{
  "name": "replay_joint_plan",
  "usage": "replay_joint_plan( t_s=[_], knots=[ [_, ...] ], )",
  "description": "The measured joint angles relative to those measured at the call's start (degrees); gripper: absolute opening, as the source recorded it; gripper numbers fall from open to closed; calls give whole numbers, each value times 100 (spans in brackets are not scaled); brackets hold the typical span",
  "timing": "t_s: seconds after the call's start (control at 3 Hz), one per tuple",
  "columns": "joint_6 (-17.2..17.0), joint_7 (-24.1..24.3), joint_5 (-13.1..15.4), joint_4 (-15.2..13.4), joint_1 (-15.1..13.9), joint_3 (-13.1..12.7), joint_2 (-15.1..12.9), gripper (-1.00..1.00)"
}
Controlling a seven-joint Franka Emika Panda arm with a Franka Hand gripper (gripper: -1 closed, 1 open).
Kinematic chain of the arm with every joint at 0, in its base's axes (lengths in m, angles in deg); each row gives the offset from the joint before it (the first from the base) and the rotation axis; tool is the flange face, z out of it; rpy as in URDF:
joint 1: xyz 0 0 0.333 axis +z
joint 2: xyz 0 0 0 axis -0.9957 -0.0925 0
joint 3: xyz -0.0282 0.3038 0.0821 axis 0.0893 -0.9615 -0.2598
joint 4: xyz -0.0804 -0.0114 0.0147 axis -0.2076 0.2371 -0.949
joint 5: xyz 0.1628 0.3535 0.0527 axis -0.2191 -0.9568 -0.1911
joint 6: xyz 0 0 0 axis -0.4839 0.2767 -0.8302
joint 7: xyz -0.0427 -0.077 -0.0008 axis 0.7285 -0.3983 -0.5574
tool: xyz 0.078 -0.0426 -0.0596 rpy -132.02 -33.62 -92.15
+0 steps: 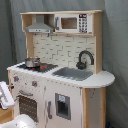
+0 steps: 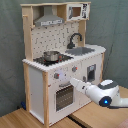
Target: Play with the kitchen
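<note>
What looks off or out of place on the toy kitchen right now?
Nothing stands out. The kitchen stands upright, its oven door looks closed, and a small metal pot sits squarely on the stovetop. Nothing spilled or broken shows in either exterior view.

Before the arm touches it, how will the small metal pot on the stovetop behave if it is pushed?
The pot looks small and shiny, so it is probably light and would slide on the smooth black stovetop. It sits low and wide, so tipping seems unlikely. Near the edge, it might fall off.
</note>
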Motion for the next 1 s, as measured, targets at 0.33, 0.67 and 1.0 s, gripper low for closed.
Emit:
replay_joint_plan(
  t_s=[0.33, 0.67, 1.0],
  knots=[
    [548, 253, 0, -252, 9, 9, 160, 100],
    [1079, 561, -1, -461, 32, 80, 339, 100],
    [1577, 956, -2, -656, 70, 191, 512, 100]
  ],
)
